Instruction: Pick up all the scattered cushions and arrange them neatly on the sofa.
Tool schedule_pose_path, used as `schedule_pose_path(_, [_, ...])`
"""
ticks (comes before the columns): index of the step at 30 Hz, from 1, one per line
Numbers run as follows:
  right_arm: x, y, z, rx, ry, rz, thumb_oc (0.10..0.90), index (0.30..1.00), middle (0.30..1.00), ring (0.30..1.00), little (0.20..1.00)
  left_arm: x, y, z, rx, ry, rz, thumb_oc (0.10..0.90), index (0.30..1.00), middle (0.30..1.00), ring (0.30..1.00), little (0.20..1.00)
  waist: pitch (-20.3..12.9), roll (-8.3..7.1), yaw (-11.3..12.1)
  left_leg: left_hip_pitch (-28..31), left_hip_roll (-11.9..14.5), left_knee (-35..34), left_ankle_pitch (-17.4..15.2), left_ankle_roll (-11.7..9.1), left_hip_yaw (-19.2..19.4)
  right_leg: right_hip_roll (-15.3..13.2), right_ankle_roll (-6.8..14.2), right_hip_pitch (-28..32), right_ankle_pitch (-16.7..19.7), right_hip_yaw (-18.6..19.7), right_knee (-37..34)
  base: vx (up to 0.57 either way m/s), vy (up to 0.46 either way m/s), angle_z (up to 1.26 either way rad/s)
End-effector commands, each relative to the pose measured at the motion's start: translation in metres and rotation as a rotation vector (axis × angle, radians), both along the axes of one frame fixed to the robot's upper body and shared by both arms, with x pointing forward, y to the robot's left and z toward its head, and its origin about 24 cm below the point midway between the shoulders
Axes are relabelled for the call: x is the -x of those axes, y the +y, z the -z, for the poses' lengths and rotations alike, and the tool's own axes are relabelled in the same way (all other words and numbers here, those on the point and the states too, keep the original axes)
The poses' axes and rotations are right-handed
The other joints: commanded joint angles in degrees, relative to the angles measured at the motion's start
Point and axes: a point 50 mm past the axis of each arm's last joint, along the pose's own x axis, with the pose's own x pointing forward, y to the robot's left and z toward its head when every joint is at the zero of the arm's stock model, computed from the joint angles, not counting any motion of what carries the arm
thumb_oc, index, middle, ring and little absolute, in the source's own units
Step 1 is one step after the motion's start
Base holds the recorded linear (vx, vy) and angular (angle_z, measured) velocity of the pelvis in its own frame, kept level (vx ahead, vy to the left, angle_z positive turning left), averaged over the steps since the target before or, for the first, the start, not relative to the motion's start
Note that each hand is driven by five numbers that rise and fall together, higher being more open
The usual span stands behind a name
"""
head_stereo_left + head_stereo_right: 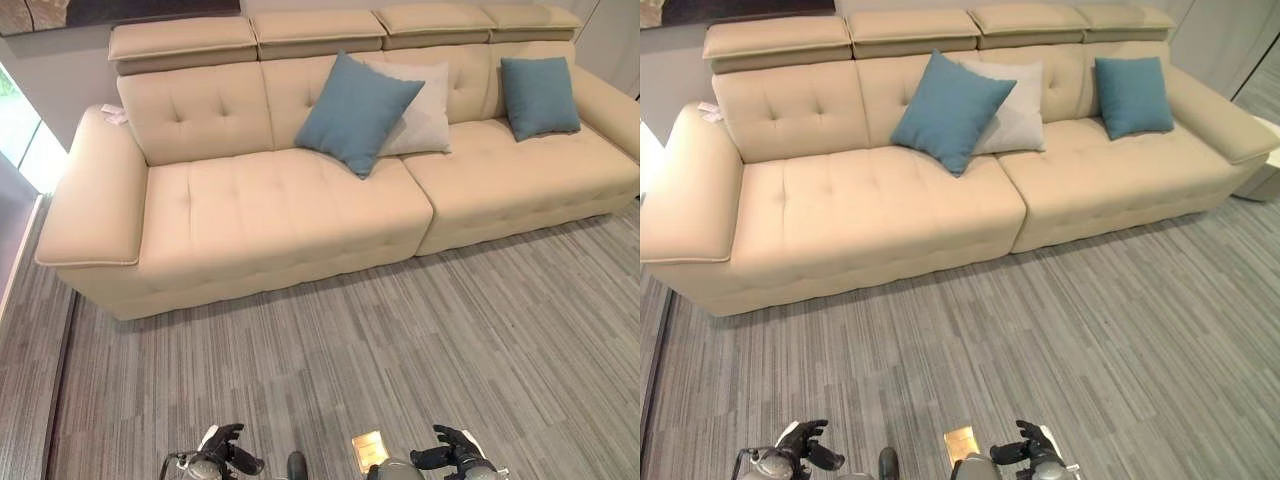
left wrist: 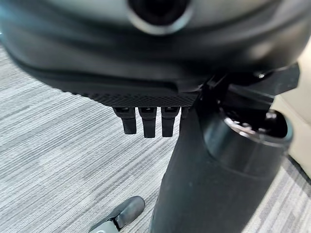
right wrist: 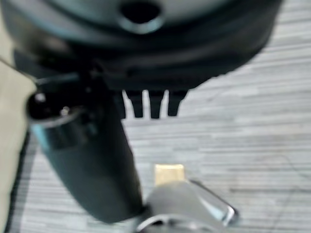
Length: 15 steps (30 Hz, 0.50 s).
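A long beige sofa [image 1: 250, 215] stands across the far side of the floor. A teal cushion [image 1: 355, 112] leans on its backrest near the middle, overlapping a pale grey cushion [image 1: 425, 108] behind it. A second teal cushion [image 1: 540, 95] stands upright against the backrest near the right armrest. My left hand [image 1: 225, 445] and right hand [image 1: 452, 450] hang low over the carpet, well short of the sofa. Both are open and hold nothing; their fingers [image 2: 148, 124] [image 3: 155, 104] slant down above bare floor.
Grey striped carpet [image 1: 400, 340] stretches between me and the sofa. A small white item [image 1: 113, 114] lies on the left armrest. A bright window strip [image 1: 20, 130] runs along the left wall. A low pale object [image 1: 1268, 165] stands past the sofa's right end.
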Motion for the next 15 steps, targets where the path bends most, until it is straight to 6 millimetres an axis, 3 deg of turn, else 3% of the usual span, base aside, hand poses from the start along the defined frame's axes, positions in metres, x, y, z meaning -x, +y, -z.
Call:
schedule_pose_path(1, [0.003,-0.016,-0.004,0.048,-0.009,0.020,0.800,0.900,0.900,0.900,0.900,-0.006,0.004,-0.003,-0.028,-0.019,0.025,0.800,0.900,0.900,0.900,0.900,0.9,0.00,-0.6,0.3,-0.6,4.4,-7.6,-4.0,-5.1,4.7,-2.0,0.3,8.8,0.4,-17.4,0.20,-0.091,-0.08])
schedule_pose_path(2, [0.003,-0.016,-0.004,0.048,-0.009,0.020,0.800,0.900,0.900,0.900,0.900,-0.006,0.004,-0.003,-0.029,-0.019,0.024,0.800,0.900,0.900,0.900,0.900,0.9,0.01,-0.6,0.1,-0.6,4.3,-7.5,-4.0,-5.1,4.8,-2.0,0.3,9.0,0.3,-17.7,0.37,-0.172,-0.12])
schedule_pose_path(3, [0.003,-0.018,-0.004,0.055,-0.006,0.022,0.800,0.900,0.900,0.900,0.900,-0.006,0.004,-0.003,-0.031,-0.019,0.026,0.800,0.900,0.900,0.900,0.900,0.8,-0.48,-1.3,1.2,-1.3,3.7,-8.2,-4.5,-6.1,4.7,-1.8,-1.2,11.2,2.0,-24.6,0.17,-0.082,0.02])
schedule_pose_path(4, [0.003,-0.018,-0.004,0.056,-0.006,0.022,0.800,0.900,0.900,0.900,0.900,-0.006,0.004,-0.003,-0.030,-0.019,0.026,0.800,0.900,0.900,0.900,0.900,1.0,-0.33,-1.3,1.5,-1.1,3.6,-8.3,-4.6,-6.1,4.8,-1.8,-0.8,11.3,2.0,-24.9,0.37,-0.188,0.20])
schedule_pose_path(5, [0.005,-0.019,-0.004,0.062,0.005,0.020,0.800,0.900,0.900,0.900,0.900,-0.005,0.004,-0.002,-0.035,-0.016,0.024,0.800,0.900,0.900,0.900,0.900,1.1,-0.46,-1.9,3.1,-1.5,3.0,-9.2,-5.0,-7.0,4.5,-1.1,-2.3,13.7,2.1,-28.4,0.29,-0.157,0.28])
schedule_pose_path(8, [0.013,-0.018,-0.001,0.060,0.033,0.018,0.800,0.900,0.900,0.900,0.900,0.004,0.005,0.001,-0.031,0.011,0.003,0.800,0.900,0.900,0.900,0.900,0.1,-0.73,-2.0,5.1,-1.5,2.2,-10.5,-5.6,-7.7,4.4,-1.6,-0.2,14.7,1.7,-30.9,0.28,-0.168,0.18])
schedule_pose_path(13, [0.017,-0.021,0.000,0.055,0.035,0.038,0.800,0.900,0.900,0.900,0.900,0.011,0.002,0.004,-0.010,0.027,-0.027,0.800,0.900,0.900,0.900,0.900,-1.5,0.11,-2.4,5.6,0.5,5.2,-11.6,-7.7,-8.3,5.5,-3.4,2.3,13.7,0.7,-30.5,0.25,-0.212,0.15])
schedule_pose_path(14, [0.016,-0.022,0.000,0.050,0.031,0.053,0.800,0.900,0.900,0.900,0.900,0.009,-0.001,0.004,0.001,0.021,-0.025,0.800,0.900,0.900,0.900,0.900,-1.3,0.31,-2.4,3.7,1.6,11.5,-8.7,-10.1,-7.4,6.4,-4.6,4.6,12.3,0.9,-31.3,0.12,-0.119,0.32])
schedule_pose_path(15, [0.016,-0.022,-0.001,0.050,0.031,0.053,0.800,0.900,0.900,0.900,0.900,0.009,-0.001,0.004,0.001,0.021,-0.025,0.800,0.900,0.900,0.900,0.900,-1.3,0.35,-2.5,3.6,1.7,11.8,-8.9,-10.1,-7.5,6.4,-4.7,4.6,12.4,0.8,-31.4,0.22,-0.268,0.46])
